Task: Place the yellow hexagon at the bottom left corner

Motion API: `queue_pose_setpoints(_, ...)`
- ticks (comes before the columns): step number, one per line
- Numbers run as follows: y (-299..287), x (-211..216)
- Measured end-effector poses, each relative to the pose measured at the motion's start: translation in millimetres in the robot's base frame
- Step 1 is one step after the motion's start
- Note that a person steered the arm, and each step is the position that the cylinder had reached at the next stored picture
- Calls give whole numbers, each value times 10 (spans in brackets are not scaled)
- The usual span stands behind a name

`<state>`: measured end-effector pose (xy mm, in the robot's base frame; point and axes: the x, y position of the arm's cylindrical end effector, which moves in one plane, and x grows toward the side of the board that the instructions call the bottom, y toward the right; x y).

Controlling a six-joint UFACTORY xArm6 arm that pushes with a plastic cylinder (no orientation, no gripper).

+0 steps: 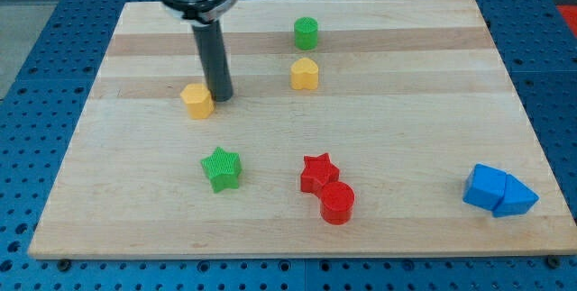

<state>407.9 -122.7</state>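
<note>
My tip [221,98], the lower end of the straight dark rod, is down on the pale wooden board [433,66], and it sits right against the yellow hexagon-shaped block [196,101], just off that block's 2 o'clock edge; whether it is truly touching or a hair apart, I cannot tell. There are no jaws on this arm, only the rod, so nothing is being grasped.

The yellow hexagon-shaped block lies in the board's upper-left part, roughly 10 o'clock from the board's centre, well apart from the corner at the view's bottom left.

Off at 3 o'clock from my tip, a second yellow block, its exact shape hard to make out, stands near the middle of the far half. Straight above it, at its 12 o'clock, is the small green cylinder block [306,32], near it but not touching.

Down at 6 o'clock from the hexagon sits the green star-shaped block [222,167]. At 3 o'clock from that star comes the red star-shaped block [318,173], and pressed against its 5 o'clock side is the red cylinder block [337,203].

Far out at 4 o'clock from the board's centre, near the right-hand edge, two blue blocks sit together and touch: a blue cube-like block [484,187] and a blue wedge-shaped block [517,196] on its 3 o'clock side.
</note>
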Motion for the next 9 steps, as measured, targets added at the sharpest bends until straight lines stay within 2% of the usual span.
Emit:
queue_pose_setpoints(2,-520,338)
queue_pose_setpoints(3,-547,166)
queue_pose_setpoints(4,-715,165)
queue_pose_setpoints(7,-861,1137)
queue_pose_setpoints(8,-1015,1361)
queue_pose_setpoints(9,-1036,1405)
